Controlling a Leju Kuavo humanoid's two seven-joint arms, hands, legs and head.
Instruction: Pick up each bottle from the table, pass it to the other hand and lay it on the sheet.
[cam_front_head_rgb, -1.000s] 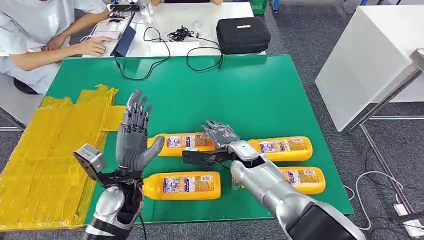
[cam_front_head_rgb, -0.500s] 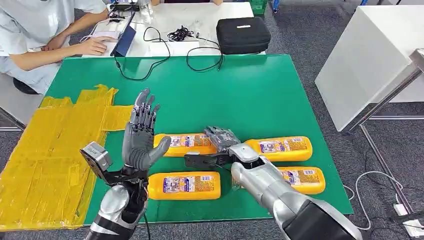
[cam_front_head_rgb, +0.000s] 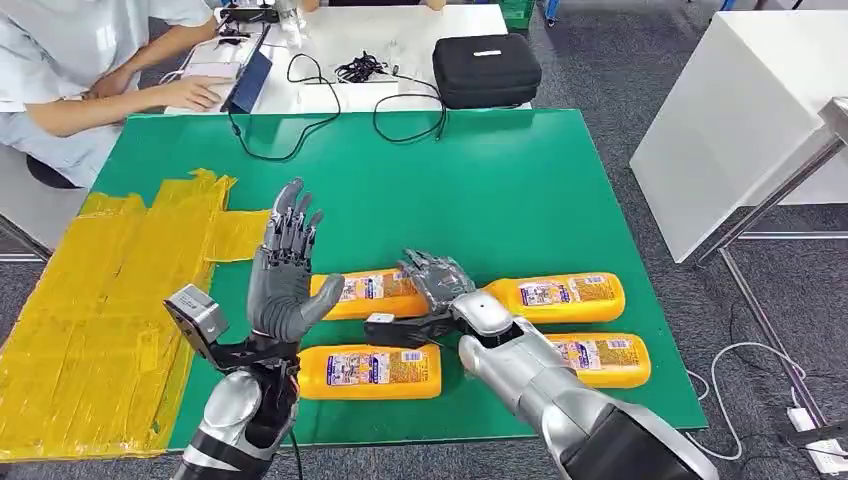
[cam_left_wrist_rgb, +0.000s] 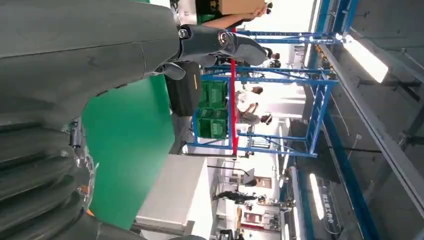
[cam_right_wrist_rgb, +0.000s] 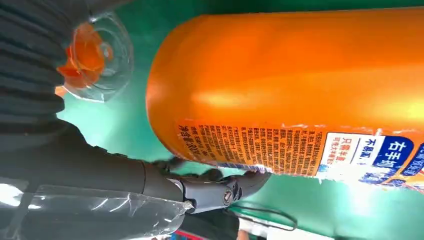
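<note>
From the head view I see four orange plastic bottles lying on the green desk (cam_front_head_rgb: 520, 190). My right hand (cam_front_head_rgb: 437, 280) rests over the far-left orange bottle (cam_front_head_rgb: 365, 290), whether gripping I cannot tell. My left hand (cam_front_head_rgb: 283, 275) is upright, fingers spread, empty. Right wrist view: that bottle (cam_right_wrist_rgb: 300, 85) lies beside the thumb.

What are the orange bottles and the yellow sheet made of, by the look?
Orange bottles: likely glossy plastic; the right wrist view shows a smooth highlight, a printed label and a clear cap. Yellow sheet: probably thin plastic film or tape strips; wrinkled, seamed, slightly shiny.
</note>
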